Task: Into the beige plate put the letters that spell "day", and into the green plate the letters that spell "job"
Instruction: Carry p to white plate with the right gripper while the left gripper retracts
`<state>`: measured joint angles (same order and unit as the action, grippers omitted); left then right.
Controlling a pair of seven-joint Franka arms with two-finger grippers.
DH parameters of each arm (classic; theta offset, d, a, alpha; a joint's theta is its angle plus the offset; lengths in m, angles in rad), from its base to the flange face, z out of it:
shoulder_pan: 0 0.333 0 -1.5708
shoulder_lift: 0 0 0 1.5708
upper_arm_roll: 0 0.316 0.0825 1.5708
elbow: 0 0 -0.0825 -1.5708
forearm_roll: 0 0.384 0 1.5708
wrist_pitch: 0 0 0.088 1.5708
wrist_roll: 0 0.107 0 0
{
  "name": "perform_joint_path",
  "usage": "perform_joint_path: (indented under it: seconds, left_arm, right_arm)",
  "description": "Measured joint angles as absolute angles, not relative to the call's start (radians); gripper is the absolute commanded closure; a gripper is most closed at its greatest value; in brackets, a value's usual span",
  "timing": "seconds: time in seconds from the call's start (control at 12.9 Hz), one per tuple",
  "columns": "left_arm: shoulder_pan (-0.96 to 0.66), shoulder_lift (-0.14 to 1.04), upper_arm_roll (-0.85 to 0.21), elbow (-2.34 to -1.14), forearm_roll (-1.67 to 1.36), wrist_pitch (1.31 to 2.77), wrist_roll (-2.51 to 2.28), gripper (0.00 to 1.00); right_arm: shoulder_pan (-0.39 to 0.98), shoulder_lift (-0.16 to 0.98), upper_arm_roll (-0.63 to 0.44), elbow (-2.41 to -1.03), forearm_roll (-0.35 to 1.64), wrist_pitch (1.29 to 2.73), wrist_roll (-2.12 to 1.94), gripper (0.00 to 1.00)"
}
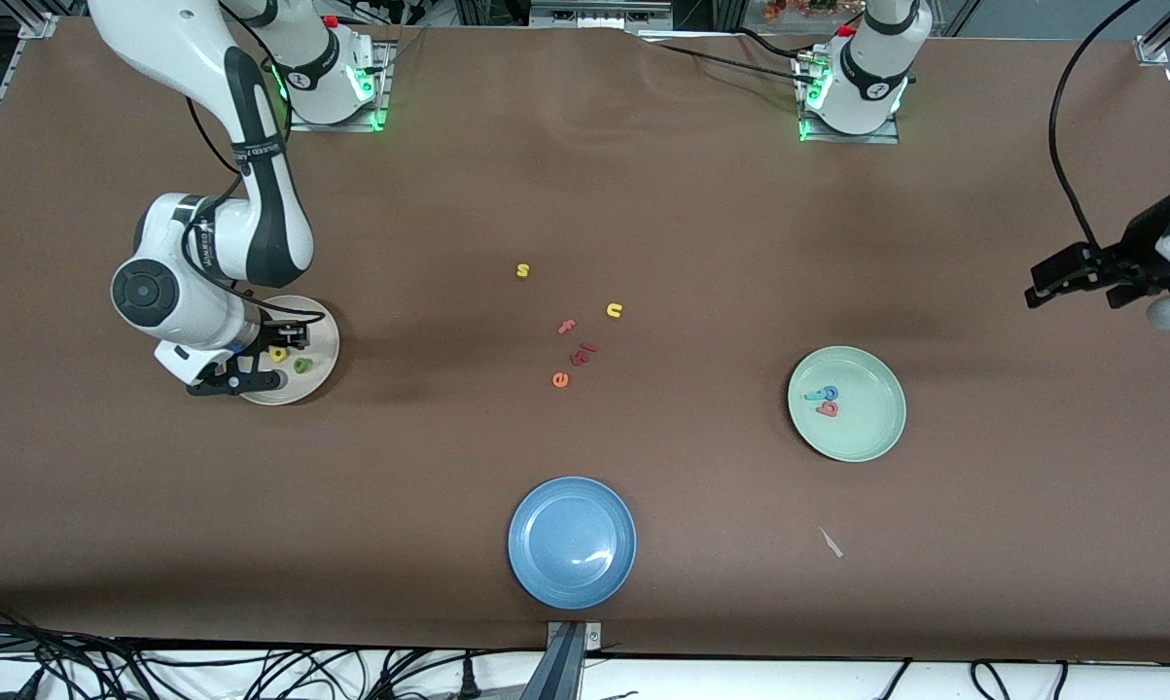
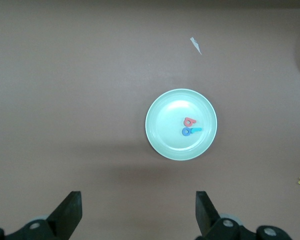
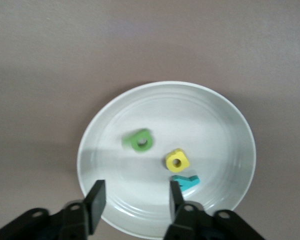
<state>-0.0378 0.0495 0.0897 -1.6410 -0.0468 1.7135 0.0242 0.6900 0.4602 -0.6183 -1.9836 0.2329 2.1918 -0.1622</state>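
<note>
Three plates sit on the brown table [image 1: 643, 194] in the front view. The beige plate [image 1: 320, 331] lies toward the right arm's end, under the right tool [image 1: 268, 362], with a yellow a [image 1: 278, 355] and a green d [image 1: 301, 366] showing in it. The green plate [image 1: 871, 437] lies toward the left arm's end and holds a teal j [image 1: 816, 395], a blue o [image 1: 831, 393] and a salmon-red b [image 1: 828, 409]. The blue plate [image 1: 572, 574] is nearest the camera. Mid-table lie a yellow s [image 1: 522, 271], a yellow u [image 1: 614, 311], a pink f [image 1: 567, 327] and an orange e [image 1: 560, 380]. The left tool [image 1: 1081, 277] moves high above the right part of the table.

In the left wrist view, the left tool [image 2: 138, 212] is spread wide and holds nothing.

In the right wrist view, the right tool [image 3: 135, 200] hovers over the beige plate with its jaws parted and empty; the teal y [image 3: 185, 182] touches the a, the d lies apart.
</note>
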Motion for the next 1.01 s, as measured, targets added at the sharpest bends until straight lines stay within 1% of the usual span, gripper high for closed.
perform_joint_path:
  seconds: [0.16, 0.31, 0.54, 0.86, 1.01]
  left_arm:
    - [-0.026, -0.021, 0.075, -1.724, -0.047, 1.729, 0.024, 0.0]
    - [-0.01, -0.046, 0.074, -1.754, -0.047, 1.736, 0.024, 0.0]
    - [0.004, -0.047, 0.072, -1.757, -0.047, 1.738, 0.024, 0.0]
    - [0.017, -0.041, 0.068, -1.759, -0.047, 1.743, 0.025, 0.0]
    - [0.016, -0.041, 0.054, -1.758, -0.047, 1.746, 0.025, 0.0]
  right_arm:
    - [0.699, 0.46, -0.612, -1.929, 0.233, 2.105, -0.117, 0.0]
    - [0.703, 0.458, -0.598, -1.871, 0.234, 2.023, -0.069, 0.0]
    - [0.708, 0.456, -0.574, -1.816, 0.235, 1.944, 0.0, 0.0]
    - [0.733, 0.451, -0.566, -1.692, 0.235, 1.747, 0.095, 0.0]
    - [0.759, 0.444, -0.561, -1.657, 0.217, 1.707, 0.127, 0.0]
